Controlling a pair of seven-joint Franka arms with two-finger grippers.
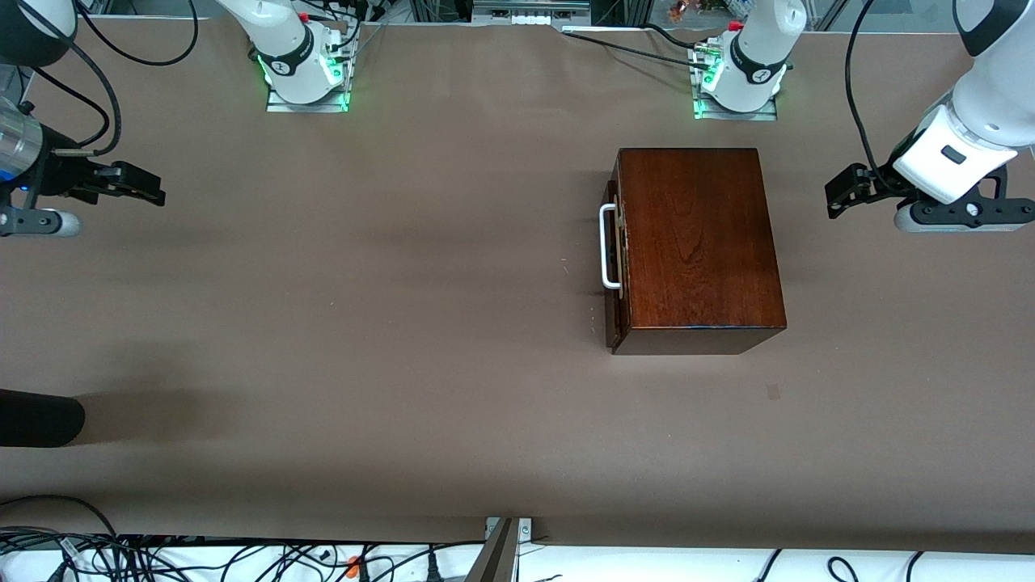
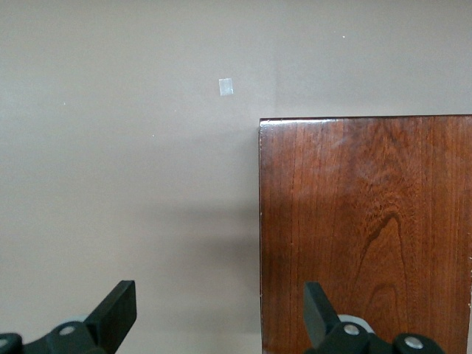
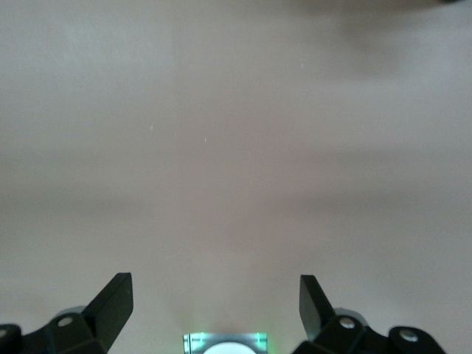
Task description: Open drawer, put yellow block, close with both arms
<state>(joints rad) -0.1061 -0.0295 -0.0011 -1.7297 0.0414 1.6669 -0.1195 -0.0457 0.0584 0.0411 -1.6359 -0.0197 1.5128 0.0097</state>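
Drawer is sitting shut in the box; no yellow block is showing. Left gripper and right gripper are hanging wide-open, empty, well apart from the box. Hooking the handle squarely is advised.

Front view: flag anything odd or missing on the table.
The yellow block appears in no view. The drawer looks shut in the wooden box. A small pale square mark sits on the table, nearer the camera than the box.
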